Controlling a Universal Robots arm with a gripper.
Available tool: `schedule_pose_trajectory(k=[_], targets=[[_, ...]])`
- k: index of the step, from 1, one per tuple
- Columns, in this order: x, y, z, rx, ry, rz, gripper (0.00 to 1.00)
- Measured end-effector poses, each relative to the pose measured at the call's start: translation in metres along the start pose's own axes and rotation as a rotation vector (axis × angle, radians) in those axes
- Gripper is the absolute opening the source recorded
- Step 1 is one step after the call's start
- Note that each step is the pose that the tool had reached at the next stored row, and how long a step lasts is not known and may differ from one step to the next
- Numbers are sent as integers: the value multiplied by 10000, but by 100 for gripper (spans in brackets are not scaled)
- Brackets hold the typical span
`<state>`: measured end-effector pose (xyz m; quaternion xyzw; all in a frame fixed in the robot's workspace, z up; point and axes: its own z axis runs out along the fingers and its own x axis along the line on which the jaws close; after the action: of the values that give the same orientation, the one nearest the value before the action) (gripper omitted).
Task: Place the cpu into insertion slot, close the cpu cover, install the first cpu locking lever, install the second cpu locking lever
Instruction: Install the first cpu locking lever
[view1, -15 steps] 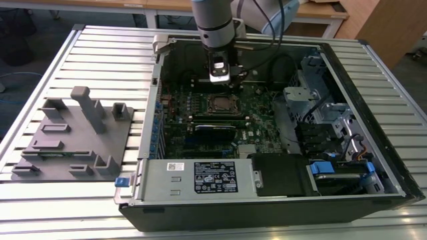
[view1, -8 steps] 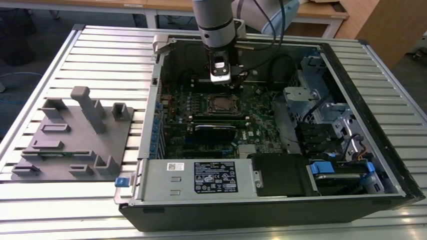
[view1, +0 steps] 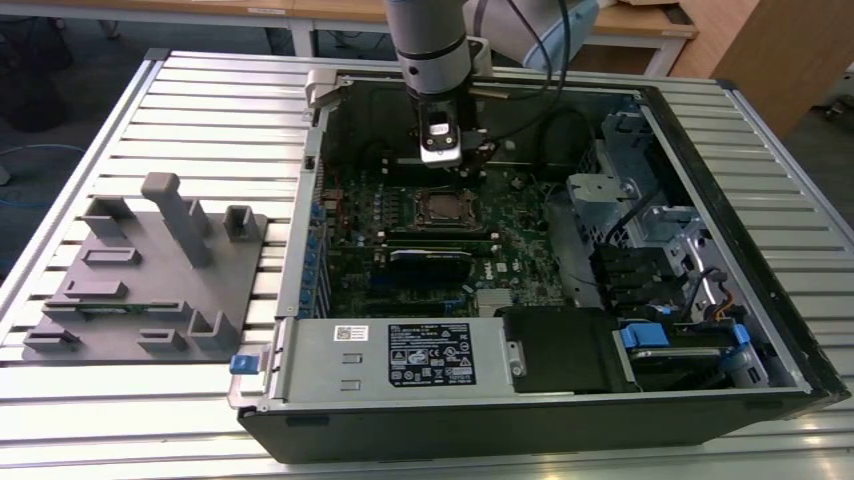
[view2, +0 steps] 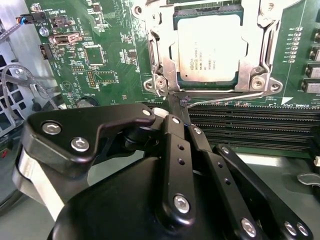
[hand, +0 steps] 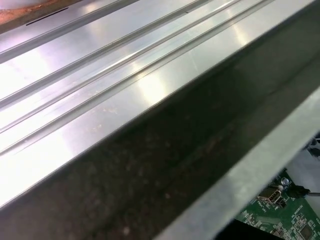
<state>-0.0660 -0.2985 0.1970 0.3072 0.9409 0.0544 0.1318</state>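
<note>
The computer case (view1: 747, 250) lies open on the slatted metal table (view1: 214, 120), and the arm reaches down into it from above. In the exterior view the gripper (view1: 442, 158) hangs just beyond the socket (view1: 435, 209) on the green board (view1: 360, 250), on the socket's far side from the power supply (view1: 400, 355). The cpu (view2: 212, 47) sits flat in the socket with its dull grey top facing up. The cover (view2: 161, 50) is down around the cpu, and the cpu top shows through the cover's square window. A thin metal lever (view2: 225, 92) lies along the socket edge that faces the long black memory slots (view2: 250, 127). In the second wrist view the black fingers (view2: 173, 130) converge to a single tip with no visible gap. That tip rests at the socket corner, against the near end of the lever. Whether the tip clamps the lever or only touches it cannot be determined. A grey plastic fixture (view1: 147, 270) stands on the table, well apart from the socket, outside the case on the exterior view's left. The first wrist view shows the table slats, the dark case wall (hand: 175, 150) and a corner of the green board.
</note>
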Motion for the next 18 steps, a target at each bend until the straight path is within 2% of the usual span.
schedule_pose_trajectory(k=[11,15,18], targets=[[-12,11,-60,-2,1,74,10],[-10,10,-62,-182,145,144,10],[-9,8,-62,-258,201,175,10]])
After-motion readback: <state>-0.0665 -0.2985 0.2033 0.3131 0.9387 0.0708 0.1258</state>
